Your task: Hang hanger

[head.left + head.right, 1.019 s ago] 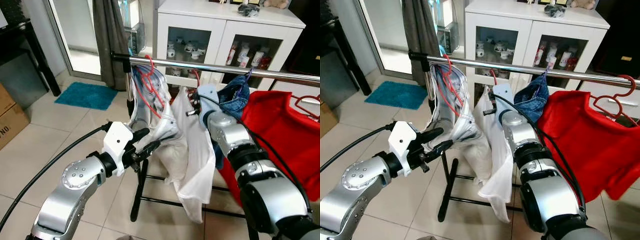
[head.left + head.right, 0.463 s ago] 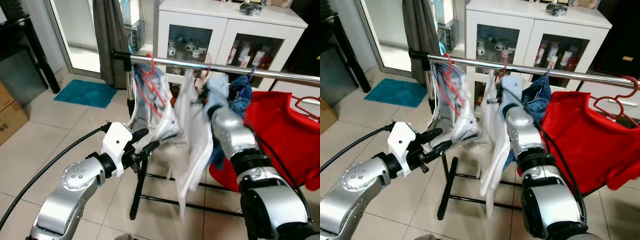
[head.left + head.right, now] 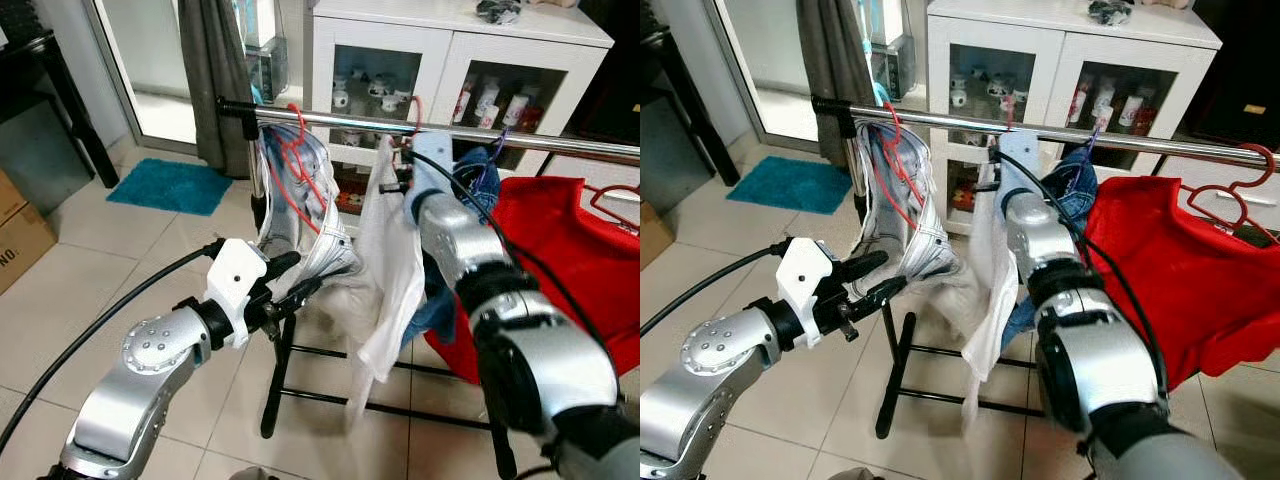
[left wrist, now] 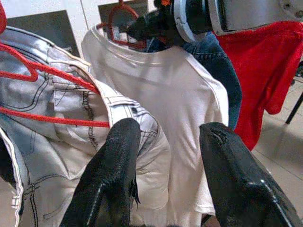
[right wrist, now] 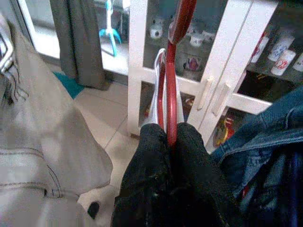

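Observation:
A red hanger [image 5: 170, 94] carries a white T-shirt [image 3: 393, 262]. My right gripper [image 5: 170, 142] is shut on the hanger's neck just below the silver rail [image 3: 340, 119]. The red hook [image 3: 416, 108] curls over the rail, between a pale jeans garment [image 3: 300, 215] on its own red hanger and a blue denim piece [image 3: 472, 178]. My left gripper [image 4: 165, 156] stands open lower down, beside the jeans. Its fingers [image 3: 290, 278] hold nothing.
A red T-shirt [image 3: 570, 250] hangs at the rail's right end. Behind the rail stands a white glass-door cabinet [image 3: 450, 50]. The rack's black foot [image 3: 275, 375] stands on the tiled floor. To the left are a grey curtain [image 3: 212, 70], a blue mat [image 3: 170, 186] and a cardboard box [image 3: 20, 230].
My right arm has raised the hanger and white T-shirt from below the rail up to it, and the shirt has swung. The left arm has barely moved.

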`<state>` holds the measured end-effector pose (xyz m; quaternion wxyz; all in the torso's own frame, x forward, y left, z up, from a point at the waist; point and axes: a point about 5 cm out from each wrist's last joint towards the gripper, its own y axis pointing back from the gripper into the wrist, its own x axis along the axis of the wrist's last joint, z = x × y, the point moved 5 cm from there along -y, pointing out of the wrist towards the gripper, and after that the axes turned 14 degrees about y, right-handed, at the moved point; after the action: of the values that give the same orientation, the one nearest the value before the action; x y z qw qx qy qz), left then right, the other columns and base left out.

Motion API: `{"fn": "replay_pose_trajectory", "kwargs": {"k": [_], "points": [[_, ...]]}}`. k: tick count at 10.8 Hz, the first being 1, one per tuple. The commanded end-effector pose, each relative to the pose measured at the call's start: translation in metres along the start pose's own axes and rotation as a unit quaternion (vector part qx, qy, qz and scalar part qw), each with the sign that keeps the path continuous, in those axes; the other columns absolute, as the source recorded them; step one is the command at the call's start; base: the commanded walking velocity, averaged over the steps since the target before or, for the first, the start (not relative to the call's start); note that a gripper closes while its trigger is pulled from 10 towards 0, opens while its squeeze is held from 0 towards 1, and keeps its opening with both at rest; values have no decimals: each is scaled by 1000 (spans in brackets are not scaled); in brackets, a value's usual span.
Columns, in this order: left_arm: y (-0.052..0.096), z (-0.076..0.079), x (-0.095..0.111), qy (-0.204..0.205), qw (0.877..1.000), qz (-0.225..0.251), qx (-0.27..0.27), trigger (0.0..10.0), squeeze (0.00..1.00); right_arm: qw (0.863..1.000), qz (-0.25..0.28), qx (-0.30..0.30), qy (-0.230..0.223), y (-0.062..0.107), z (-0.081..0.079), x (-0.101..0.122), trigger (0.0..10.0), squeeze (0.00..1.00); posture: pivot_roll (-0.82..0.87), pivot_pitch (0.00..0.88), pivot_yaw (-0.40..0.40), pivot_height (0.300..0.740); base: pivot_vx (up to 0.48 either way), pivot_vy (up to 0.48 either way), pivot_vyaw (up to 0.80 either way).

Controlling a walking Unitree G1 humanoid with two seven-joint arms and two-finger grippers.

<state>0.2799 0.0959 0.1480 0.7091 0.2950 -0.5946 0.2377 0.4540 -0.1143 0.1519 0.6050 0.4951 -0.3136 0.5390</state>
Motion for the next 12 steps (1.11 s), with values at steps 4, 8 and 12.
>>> {"fn": "replay_pose_trajectory", "kwargs": {"k": [4,8,12], "points": [[0,6,0,0,1000,-10,-26,10000,0,996,-84,26,-7,2,-19,-38,10000,0,121,0,23,740,0,0,0],[0,4,1,-4,1000,-8,-20,10000,0,997,-71,23,-5,0,-19,-31,10000,0,131,0,18,740,0,0,0],[0,-5,7,-9,1000,20,17,10000,0,999,31,14,-6,-1,-13,4,10000,1000,133,0,16,740,0,0,0]]}}
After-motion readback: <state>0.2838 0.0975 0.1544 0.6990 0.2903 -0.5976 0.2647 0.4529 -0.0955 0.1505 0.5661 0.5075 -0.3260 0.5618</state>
